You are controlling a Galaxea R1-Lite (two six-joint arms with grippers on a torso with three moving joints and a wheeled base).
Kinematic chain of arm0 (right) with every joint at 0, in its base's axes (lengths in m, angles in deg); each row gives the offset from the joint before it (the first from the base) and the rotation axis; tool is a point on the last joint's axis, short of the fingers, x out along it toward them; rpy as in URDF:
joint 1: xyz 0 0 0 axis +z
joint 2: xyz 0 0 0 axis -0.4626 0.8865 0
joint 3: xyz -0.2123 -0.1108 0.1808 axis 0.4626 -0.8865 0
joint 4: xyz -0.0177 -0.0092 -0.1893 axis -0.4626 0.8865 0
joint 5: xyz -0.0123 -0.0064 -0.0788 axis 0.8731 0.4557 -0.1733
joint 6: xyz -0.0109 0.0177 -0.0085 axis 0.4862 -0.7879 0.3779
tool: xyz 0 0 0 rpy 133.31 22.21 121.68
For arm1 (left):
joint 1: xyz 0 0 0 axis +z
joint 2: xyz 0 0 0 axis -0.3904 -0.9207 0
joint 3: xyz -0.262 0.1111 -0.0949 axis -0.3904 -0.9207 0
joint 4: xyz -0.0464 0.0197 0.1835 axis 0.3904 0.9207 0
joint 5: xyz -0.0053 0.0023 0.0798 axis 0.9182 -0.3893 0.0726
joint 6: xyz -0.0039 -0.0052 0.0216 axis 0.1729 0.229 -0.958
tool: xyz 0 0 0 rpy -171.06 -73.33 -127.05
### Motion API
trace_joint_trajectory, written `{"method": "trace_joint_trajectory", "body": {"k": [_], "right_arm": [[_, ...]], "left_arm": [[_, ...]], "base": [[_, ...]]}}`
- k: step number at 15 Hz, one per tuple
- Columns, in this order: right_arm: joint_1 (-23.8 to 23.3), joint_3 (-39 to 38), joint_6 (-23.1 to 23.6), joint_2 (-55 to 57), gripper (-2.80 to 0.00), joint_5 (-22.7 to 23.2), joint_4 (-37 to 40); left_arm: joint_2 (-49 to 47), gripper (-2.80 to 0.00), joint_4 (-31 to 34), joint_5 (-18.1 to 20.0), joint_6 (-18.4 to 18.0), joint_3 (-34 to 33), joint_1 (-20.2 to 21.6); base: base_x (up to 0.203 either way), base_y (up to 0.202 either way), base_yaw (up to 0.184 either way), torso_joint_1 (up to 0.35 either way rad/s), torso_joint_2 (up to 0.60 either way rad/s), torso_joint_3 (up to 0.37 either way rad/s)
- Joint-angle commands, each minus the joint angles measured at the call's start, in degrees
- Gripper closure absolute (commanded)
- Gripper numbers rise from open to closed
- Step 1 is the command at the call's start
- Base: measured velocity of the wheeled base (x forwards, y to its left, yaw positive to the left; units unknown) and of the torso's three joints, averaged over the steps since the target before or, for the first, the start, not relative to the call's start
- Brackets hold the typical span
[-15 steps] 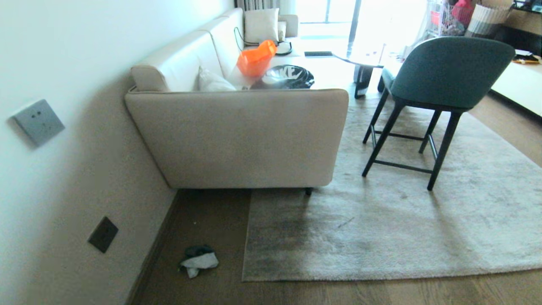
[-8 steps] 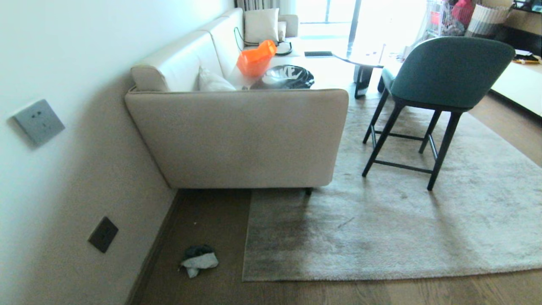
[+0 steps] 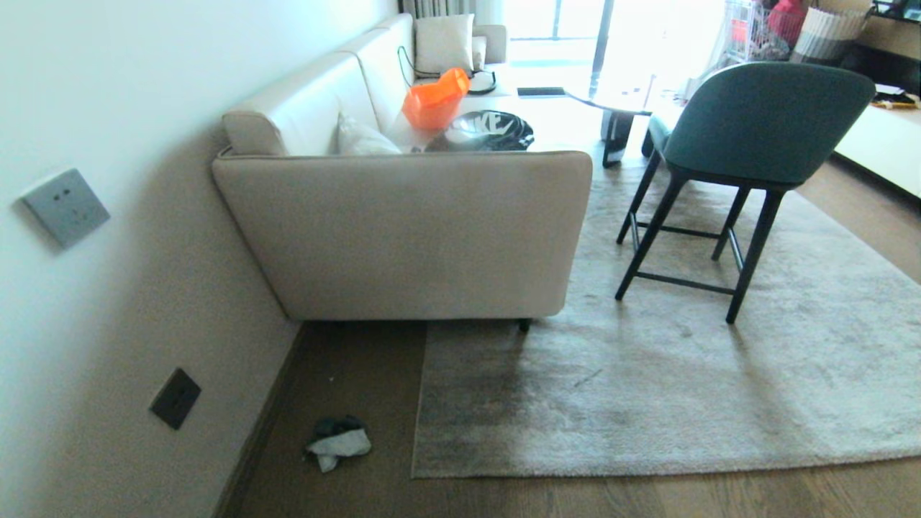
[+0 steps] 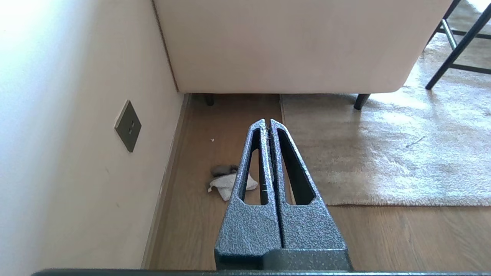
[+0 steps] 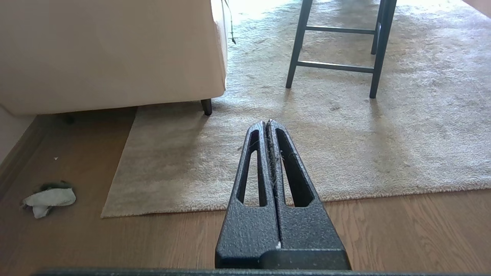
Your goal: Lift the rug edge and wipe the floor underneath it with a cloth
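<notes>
Only the wrist views show the left gripper point(image 4: 267, 122) and right gripper point(image 5: 267, 122), both clenched empty above the floor point(image 3: 575, 496), the cloth point(image 3: 337, 442) lying just beside the flat rug edge point(image 3: 416, 432).

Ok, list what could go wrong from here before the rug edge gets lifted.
1. The sofa has a leg on the rug near the corner, and the chair stands on it too, so the rug edge may lift only a little or drag them.
2. The cloth lies crumpled close to the wall; reaching it may bump the skirting.
3. Both tools, left and right, are shut and must open first.
</notes>
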Motion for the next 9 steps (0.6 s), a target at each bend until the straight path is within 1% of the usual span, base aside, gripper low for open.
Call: {"method": "trace_joint_trajectory", "body": {"k": [1, 9], "right_arm": [[0.02, 0.0, -0.01, 0.09, 0.0, -0.03, -0.02], [0.02, 0.0, -0.05, 0.09, 0.0, -0.04, -0.02]], "left_arm": [[0.0, 0.0, 0.01, 0.04, 0.03, 0.0, 0.01], [0.0, 0.0, 0.01, 0.04, 0.03, 0.0, 0.01]], "base": [[0.0, 0.0, 0.0, 0.0, 0.0, 0.0], [0.0, 0.0, 0.0, 0.0, 0.0, 0.0]]}}
